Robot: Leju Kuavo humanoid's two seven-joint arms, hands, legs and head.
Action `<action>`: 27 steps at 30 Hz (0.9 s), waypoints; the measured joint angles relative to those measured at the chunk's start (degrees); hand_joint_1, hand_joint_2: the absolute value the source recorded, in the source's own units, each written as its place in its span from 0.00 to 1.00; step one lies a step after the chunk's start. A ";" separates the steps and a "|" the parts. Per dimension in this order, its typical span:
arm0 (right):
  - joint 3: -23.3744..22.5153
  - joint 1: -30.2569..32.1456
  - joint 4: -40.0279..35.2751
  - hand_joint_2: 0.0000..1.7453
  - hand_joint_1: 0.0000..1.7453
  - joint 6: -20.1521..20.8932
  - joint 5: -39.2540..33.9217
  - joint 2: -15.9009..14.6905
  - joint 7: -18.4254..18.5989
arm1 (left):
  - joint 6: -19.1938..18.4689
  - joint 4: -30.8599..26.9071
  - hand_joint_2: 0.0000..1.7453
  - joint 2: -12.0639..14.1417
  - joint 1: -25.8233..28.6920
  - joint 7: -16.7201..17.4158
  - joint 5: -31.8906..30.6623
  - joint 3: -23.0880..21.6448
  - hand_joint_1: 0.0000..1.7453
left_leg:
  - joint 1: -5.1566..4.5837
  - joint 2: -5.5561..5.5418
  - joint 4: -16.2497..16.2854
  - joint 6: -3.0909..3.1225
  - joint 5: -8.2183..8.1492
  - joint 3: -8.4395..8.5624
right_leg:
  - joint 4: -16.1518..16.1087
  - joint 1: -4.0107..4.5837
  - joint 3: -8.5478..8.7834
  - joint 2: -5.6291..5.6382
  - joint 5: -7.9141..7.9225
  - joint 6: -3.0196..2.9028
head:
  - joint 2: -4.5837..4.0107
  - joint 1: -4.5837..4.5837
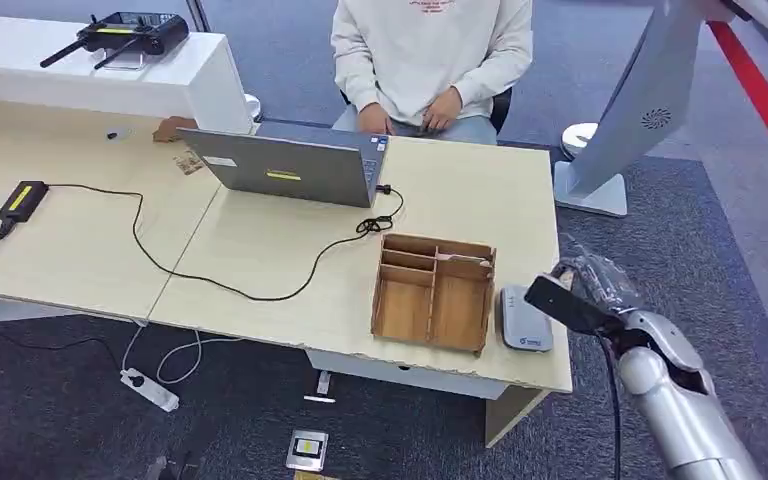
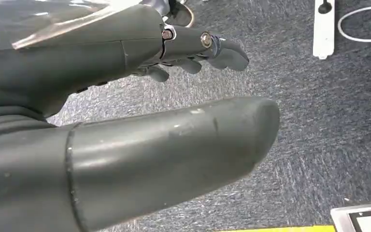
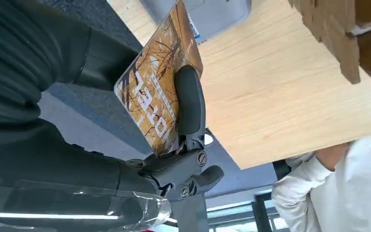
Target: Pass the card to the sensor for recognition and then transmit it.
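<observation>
Pale wooden tabletop (image 1: 260, 260) carries the grey sensor (image 1: 525, 320) beside a wooden organizer (image 1: 433, 292); my right hand (image 3: 125, 145) clamps the card (image 3: 157, 96) just off its corner, my left hand (image 2: 125, 96) hangs spread, empty.

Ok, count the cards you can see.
1. The card is held in the right hand, just off the table edge beside the grey sensor. More cards may lie hidden in the wooden organizer.
</observation>
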 joint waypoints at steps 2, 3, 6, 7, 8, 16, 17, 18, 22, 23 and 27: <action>0.44 0.13 0.04 1.00 1.00 -0.11 0.07 0.24 -0.09 | 0.00 -0.13 0.00 0.00 -0.02 0.22 0.24 -0.35 0.00 | 0.00 0.01 0.00 0.00 0.00 0.00 | 0.00 0.00 0.00 0.00 0.00 0.00 | 0.00 0.00; 0.59 0.17 0.11 1.00 1.00 -0.18 0.07 0.42 -0.24 | 0.00 -0.22 0.00 0.00 -0.04 0.24 0.33 -0.50 0.00 | 0.00 0.01 0.00 0.00 0.00 0.00 | 0.00 0.00 0.00 0.00 0.00 0.00 | 0.00 0.02; 1.09 0.16 0.70 1.00 1.00 -0.20 0.35 1.05 -0.79 | 0.00 -0.28 0.00 0.00 -0.06 0.42 0.61 -0.94 0.00 | 0.00 0.01 0.00 0.00 0.00 0.00 | 0.00 0.01 0.00 0.00 0.00 0.00 | 0.00 0.00; 1.37 0.15 1.15 1.00 1.00 -0.33 0.39 1.31 -0.96 | 0.00 -0.30 0.00 0.00 -0.08 0.48 0.70 -1.11 0.00 | 0.00 0.01 0.00 0.00 0.00 0.00 | 0.00 0.01 0.00 0.00 0.00 0.00 | 0.00 0.00; 1.64 0.15 1.60 1.00 1.00 -0.50 0.39 1.55 -1.07 | -0.02 -0.35 0.00 0.00 -0.14 0.59 0.77 -1.25 0.00 | 0.00 0.01 0.00 0.00 0.00 0.00 | 0.00 0.01 0.00 0.00 0.00 0.00 | 0.00 0.02; 2.99 0.21 5.03 1.00 1.00 -1.64 -0.13 3.32 -1.22 | -0.48 -0.76 0.00 0.07 -0.72 1.55 0.50 -2.67 0.00 | 0.00 0.01 0.00 0.00 0.00 0.00 | 0.00 0.00 0.00 0.00 0.00 0.00 | 0.00 0.00; 3.15 0.21 5.42 1.00 1.00 -1.77 -0.13 3.48 -1.22 | -0.52 -0.76 0.00 0.13 -0.76 1.57 0.46 -2.82 0.00 | 0.00 0.01 0.00 0.00 0.00 0.00 | 0.00 0.00 0.00 0.00 0.00 0.00 | 0.00 0.02; 3.26 0.22 5.77 1.00 1.00 -1.99 -0.13 3.65 -1.22 | -0.52 -0.76 0.00 0.15 -0.80 1.57 0.46 -2.99 0.00 | 0.00 0.01 0.00 0.00 0.00 0.00 | 0.00 0.00 -0.01 0.00 0.00 0.00 | 0.00 0.02; 3.50 0.18 7.43 1.00 1.00 -2.32 -0.33 4.24 -1.22 | -0.52 -0.79 0.00 0.31 -0.88 1.92 0.39 -3.74 0.00 | 0.00 0.00 0.00 0.00 0.00 0.00 | 0.00 0.00 -0.01 0.00 0.00 0.00 | 0.00 0.00; 3.52 0.16 7.87 1.00 1.00 -2.45 -0.46 4.39 -1.22 | -0.55 -0.81 0.00 0.31 -0.91 2.21 0.33 -3.91 0.00 | 0.00 0.00 0.00 0.00 0.00 0.00 | 0.00 0.00 -0.01 0.00 0.00 0.00 | 0.00 0.02; 3.67 -0.10 9.88 1.00 1.00 -2.91 -0.63 5.01 -1.64 | -0.61 -1.01 0.00 0.31 -1.12 2.67 0.37 -4.77 0.00 | 0.00 0.00 0.00 0.00 0.00 0.00 | 0.00 0.00 0.00 0.00 0.00 0.00 | 0.00 0.02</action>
